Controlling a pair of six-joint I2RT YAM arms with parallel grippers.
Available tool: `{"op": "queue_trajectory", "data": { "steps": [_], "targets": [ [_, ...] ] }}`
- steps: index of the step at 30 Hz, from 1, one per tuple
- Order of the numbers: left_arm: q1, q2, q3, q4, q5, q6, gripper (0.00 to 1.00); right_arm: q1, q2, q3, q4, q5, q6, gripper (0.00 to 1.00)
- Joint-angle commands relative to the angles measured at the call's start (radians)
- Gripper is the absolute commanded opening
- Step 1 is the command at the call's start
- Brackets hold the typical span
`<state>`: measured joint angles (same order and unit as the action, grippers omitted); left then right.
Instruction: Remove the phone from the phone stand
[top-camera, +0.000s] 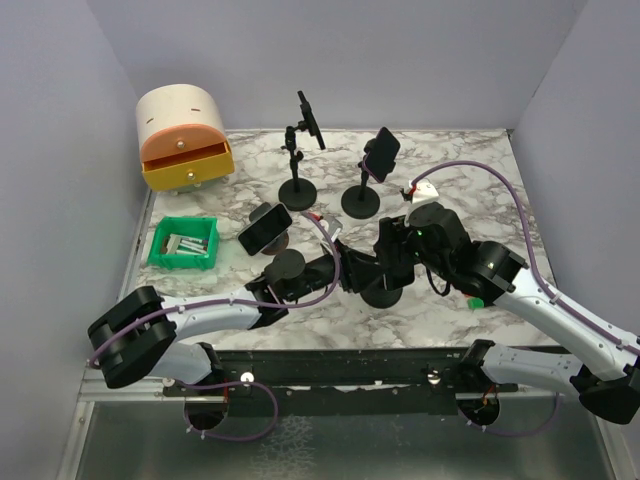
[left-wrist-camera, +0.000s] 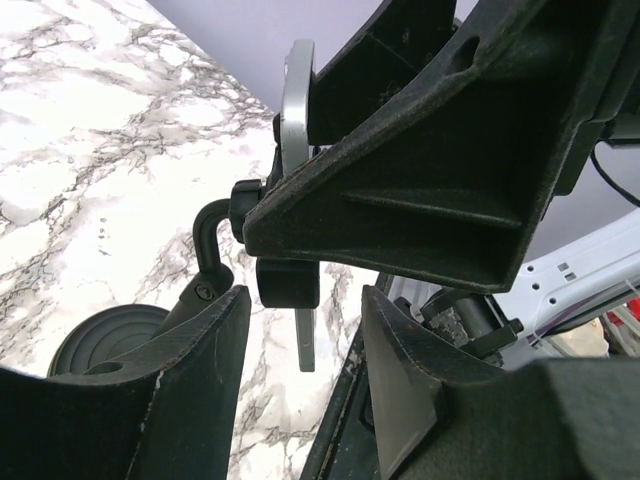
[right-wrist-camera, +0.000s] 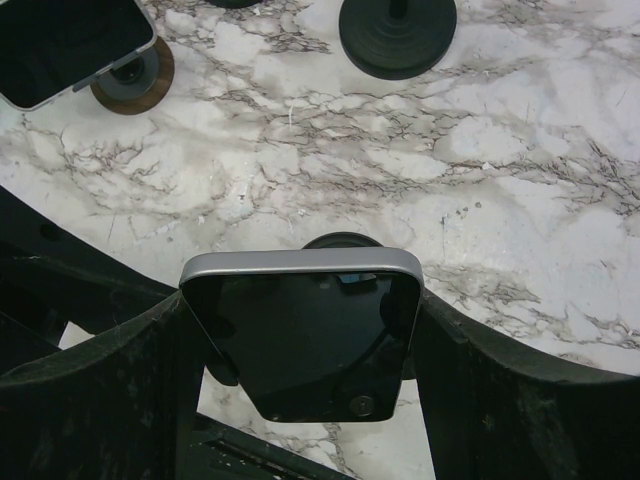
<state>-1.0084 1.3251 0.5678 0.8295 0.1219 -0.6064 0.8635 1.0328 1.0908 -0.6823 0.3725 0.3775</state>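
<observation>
A dark phone with a silver rim sits in the clamp of a black phone stand, whose round base rests on the marble table. My right gripper is shut on the phone, one finger against each long side; in the top view it hides the phone. My left gripper is open, with its fingers on either side of the stand's lower clamp arm and not touching it. The phone's silver edge shows above. In the top view the left gripper is just left of the stand.
Three more stands stand behind: one with a tilted phone, one with a phone, and one at the back. A cream and orange drawer box is at the back left. A green bin is at the left.
</observation>
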Motion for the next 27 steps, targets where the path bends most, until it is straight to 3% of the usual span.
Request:
{"op": "queue_trajectory", "data": {
  "steps": [1, 10, 21, 23, 27],
  "targets": [
    [-0.004, -0.029, -0.003, 0.034, -0.026, -0.016, 0.49, 0.000, -0.014, -0.012, -0.018, 0.006, 0.026, 0.28],
    [-0.004, -0.003, 0.014, 0.034, 0.004, -0.018, 0.47, 0.001, -0.014, -0.014, -0.015, 0.003, 0.029, 0.28],
    [-0.004, 0.012, 0.026, 0.043, 0.016, -0.012, 0.31, 0.001, -0.013, -0.017, -0.015, -0.001, 0.033, 0.27],
    [-0.004, 0.014, 0.025, 0.043, 0.015, -0.014, 0.33, 0.002, -0.014, -0.017, -0.014, -0.002, 0.034, 0.27],
    [-0.004, 0.017, 0.027, 0.042, 0.003, -0.032, 0.46, 0.002, -0.012, -0.018, -0.014, -0.003, 0.038, 0.27]
  ]
}}
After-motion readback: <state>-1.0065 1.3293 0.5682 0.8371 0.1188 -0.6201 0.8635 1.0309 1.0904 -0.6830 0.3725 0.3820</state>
